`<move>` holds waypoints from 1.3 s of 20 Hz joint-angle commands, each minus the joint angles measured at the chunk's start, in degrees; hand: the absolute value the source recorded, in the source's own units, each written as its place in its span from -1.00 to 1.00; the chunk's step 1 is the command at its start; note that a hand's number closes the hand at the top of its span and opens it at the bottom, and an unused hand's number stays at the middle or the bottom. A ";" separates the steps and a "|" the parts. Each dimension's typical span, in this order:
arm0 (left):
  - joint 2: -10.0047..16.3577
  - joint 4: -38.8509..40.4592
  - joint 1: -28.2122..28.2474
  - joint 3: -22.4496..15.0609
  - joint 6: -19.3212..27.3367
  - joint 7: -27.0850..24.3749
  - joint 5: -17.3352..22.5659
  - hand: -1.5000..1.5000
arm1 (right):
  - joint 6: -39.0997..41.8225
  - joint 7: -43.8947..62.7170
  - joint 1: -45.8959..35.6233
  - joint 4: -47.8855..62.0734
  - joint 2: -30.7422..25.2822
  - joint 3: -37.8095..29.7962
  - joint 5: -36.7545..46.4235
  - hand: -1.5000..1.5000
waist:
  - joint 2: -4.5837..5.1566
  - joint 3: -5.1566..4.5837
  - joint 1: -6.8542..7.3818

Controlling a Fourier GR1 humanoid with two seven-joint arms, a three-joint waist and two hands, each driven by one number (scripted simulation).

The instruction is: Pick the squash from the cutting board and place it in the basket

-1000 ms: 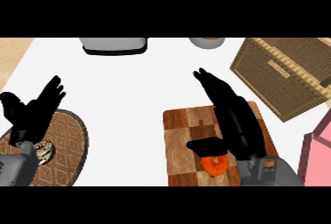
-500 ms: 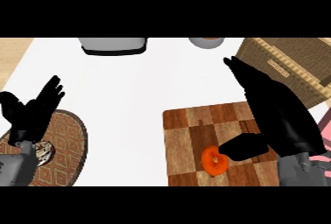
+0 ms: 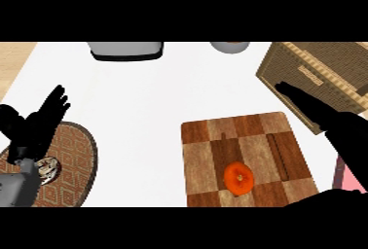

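Overall: your pick looked unmade.
Board [image 3: 215,146]: lay centre-right, the pick-up spot.
Basket [image 3: 338,63]: stood beyond it, far right, awaiting the drop.
Right hand [image 3: 327,124]: straight-fingered, empty, stretched to the basket's edge.
Left hand [image 3: 36,124]: open, resting at left, clear of work.
Squash [image 3: 238,178]: sat untouched on the board's near half.

Counter top [image 3: 144,107] is plain white, flat and evenly lit. A tan wood-toned strip [image 3: 14,61] runs along its left side, widest at the far corner (floor or trim, can't tell). At the far edge sits a grey boxy item [image 3: 126,49] with a dark base, cut off by the frame. A grey round one [image 3: 230,46] is to its right, well apart. Near left there's an oval brown mat [image 3: 78,158] with a lattice pattern. Pink patch [image 3: 354,177] at the right edge — can't identify it.
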 commanded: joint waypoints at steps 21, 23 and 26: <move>-3.42 -2.30 -2.23 0.19 -0.32 3.28 -3.38 0.00 | -20.22 -31.73 28.85 4.88 9.82 8.26 29.51 -1.00 | 0.63 0.18 1.63; -2.59 0.74 -3.55 1.55 -1.58 1.78 -3.44 0.00 | -23.84 -34.17 27.49 10.53 12.86 11.28 31.77 -1.00 | 0.71 0.16 1.67; -2.89 -4.14 -0.63 1.84 -2.95 4.04 -2.51 0.00 | -24.46 -34.73 26.14 16.99 13.23 11.11 34.12 -1.00 | 0.63 0.14 1.95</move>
